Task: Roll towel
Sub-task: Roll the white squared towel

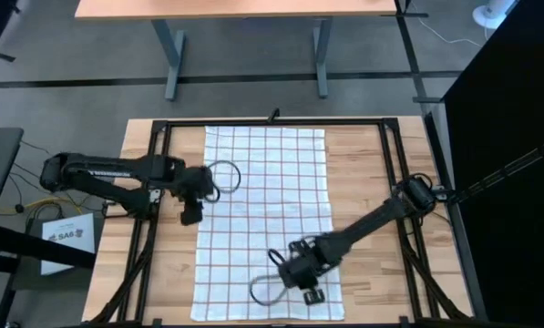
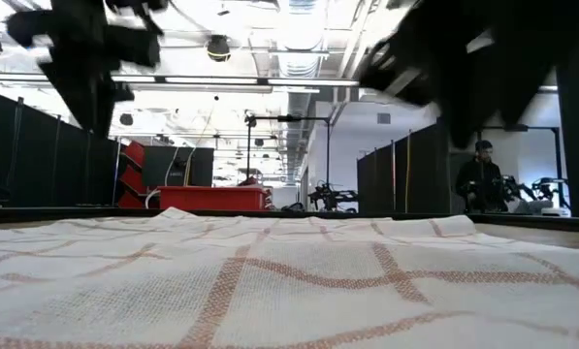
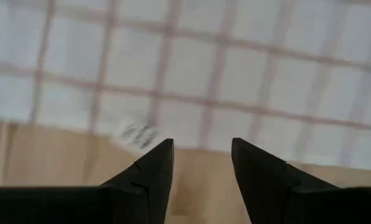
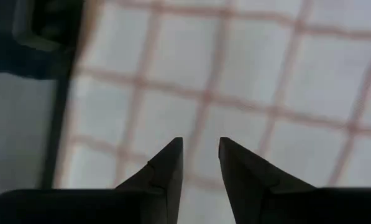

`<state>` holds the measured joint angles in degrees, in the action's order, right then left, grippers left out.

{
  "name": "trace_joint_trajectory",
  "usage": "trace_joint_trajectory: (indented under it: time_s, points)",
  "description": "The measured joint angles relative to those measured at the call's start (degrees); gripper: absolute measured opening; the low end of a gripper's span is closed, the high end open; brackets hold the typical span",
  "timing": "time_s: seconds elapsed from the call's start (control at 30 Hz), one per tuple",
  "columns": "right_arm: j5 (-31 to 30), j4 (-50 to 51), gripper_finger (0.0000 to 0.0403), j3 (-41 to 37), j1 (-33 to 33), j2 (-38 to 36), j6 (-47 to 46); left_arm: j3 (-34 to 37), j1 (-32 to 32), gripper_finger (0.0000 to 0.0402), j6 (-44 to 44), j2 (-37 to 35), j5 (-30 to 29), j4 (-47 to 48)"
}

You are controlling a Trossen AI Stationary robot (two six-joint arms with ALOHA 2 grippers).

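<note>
My right gripper (image 1: pixel 310 293) hangs over the near end of the towel (image 1: pixel 267 219), its fingers (image 4: pixel 166 171) parted by a narrow gap with nothing between them; only checked cloth shows past the tips. I judge it stands there because a roll has to begin from an end edge, and this is the end closest to that arm's reach. My left gripper (image 1: pixel 191 215) sits at the towel's left long edge, about halfway along it, fingers (image 3: pixel 151 171) spread clearly wider and also empty. Past those tips I see bare wood next to the hem, so that hand is beside the cloth, not on it. I take it to be waiting there to steady the side or to come down to the near end and match the other hand.

The towel lies flat and spread full length on the wooden table (image 1: pixel 367 164), running from the far rail toward the near edge, inside the dark frame (image 1: pixel 162 128). It is white with a thin reddish-brown grid. The near end flares slightly wider than the far end. From table height the cloth shows soft ripples, no fold and no roll started. I can see a small tag at the left edge, just past my left fingertips.
</note>
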<state>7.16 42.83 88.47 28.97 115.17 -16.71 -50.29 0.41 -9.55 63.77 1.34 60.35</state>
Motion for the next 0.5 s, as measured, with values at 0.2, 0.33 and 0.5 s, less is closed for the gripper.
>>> trace_joint_trajectory:
  time_s: [0.2,0.33,0.5]
  points:
    - [-5.35,4.25,0.0093,-0.01,7.12,-2.39,-10.84,-8.55,-22.47,0.0148,-17.37,3.83,-8.48,-0.63]
    - [-6.85,4.19,0.0093,-0.91,12.40,-2.51,-17.30,-14.47,-34.94,0.0148,-27.76,11.71,-11.70,-0.49]
    - [-8.20,4.02,0.0093,-2.27,17.12,-2.51,-23.21,-24.01,-44.79,0.0148,-34.59,26.47,-11.58,2.59]
